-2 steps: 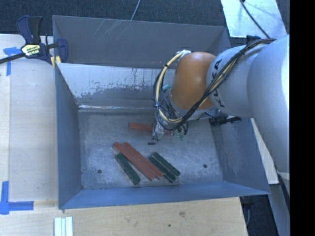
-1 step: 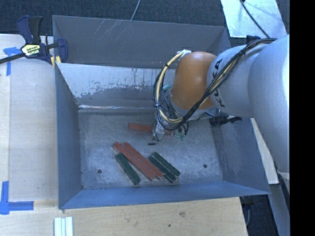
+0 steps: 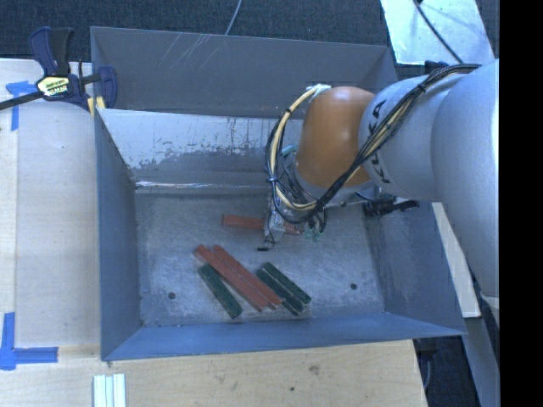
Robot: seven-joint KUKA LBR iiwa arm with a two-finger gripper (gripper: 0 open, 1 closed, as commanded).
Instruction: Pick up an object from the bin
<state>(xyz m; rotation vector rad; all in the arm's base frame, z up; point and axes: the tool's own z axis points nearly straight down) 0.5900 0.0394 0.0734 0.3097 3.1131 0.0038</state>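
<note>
My gripper point(image 3: 270, 237) hangs low over the middle of the bin floor, below the orange wrist cover, and its tip nearly touches the floor. Just left of it lies a small reddish-brown bar point(image 3: 242, 222), flat on the floor. In front of the gripper lie five long flat sticks side by side, slanting: two red ones point(image 3: 236, 277) in the middle, a dark green one point(image 3: 220, 291) on their left and two dark green ones point(image 3: 285, 288) on their right. Nothing shows between the fingers.
The arm reaches in from the right and covers the bin's right rear part. The bin's walls slope steeply down to the floor. Bare floor lies on the left and at the right front.
</note>
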